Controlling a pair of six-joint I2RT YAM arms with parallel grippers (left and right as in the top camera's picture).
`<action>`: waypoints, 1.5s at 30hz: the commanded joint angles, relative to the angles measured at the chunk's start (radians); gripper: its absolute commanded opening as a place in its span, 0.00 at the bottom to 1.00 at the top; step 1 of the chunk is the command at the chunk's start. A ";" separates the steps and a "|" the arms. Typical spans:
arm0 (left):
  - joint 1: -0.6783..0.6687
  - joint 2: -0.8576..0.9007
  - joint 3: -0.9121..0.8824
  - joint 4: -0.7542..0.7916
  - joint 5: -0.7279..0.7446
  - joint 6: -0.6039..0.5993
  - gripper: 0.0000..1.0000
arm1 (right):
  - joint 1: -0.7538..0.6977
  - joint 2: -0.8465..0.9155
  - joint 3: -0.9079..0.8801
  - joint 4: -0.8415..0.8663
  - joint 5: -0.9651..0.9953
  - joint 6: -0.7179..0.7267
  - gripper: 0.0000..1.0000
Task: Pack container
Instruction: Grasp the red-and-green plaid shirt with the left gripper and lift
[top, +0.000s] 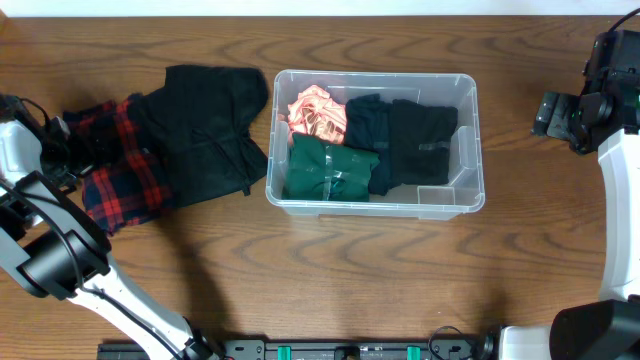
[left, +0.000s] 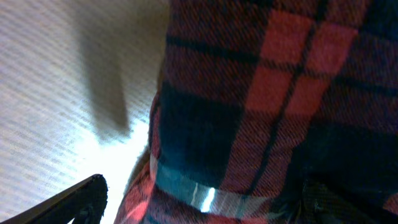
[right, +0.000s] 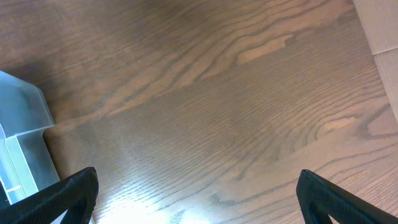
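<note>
Container (top: 470, 205), centre of worktop (top: 350, 280): pink cloth (top: 315, 112), green cloth (top: 330, 168), dark clothes (top: 405, 135) inside; left tool (left: 205, 202) released over plaid shirt (left: 280, 93), right tool (right: 208, 199) released.

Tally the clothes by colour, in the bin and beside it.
Pink garment: 1
Green garment: 1
Red plaid garment: 1
Dark garments, in the container: 2
Black garment, on the table: 1
Total: 6
</note>
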 joint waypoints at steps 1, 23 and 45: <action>-0.002 0.090 -0.013 -0.018 0.004 0.055 0.99 | -0.006 -0.009 -0.005 0.000 0.011 0.000 0.99; 0.000 0.164 -0.079 0.022 -0.015 0.104 0.91 | -0.006 -0.009 -0.005 0.000 0.011 0.000 0.99; 0.000 0.164 -0.208 0.108 -0.018 0.103 0.47 | -0.006 -0.009 -0.005 0.000 0.011 0.000 0.99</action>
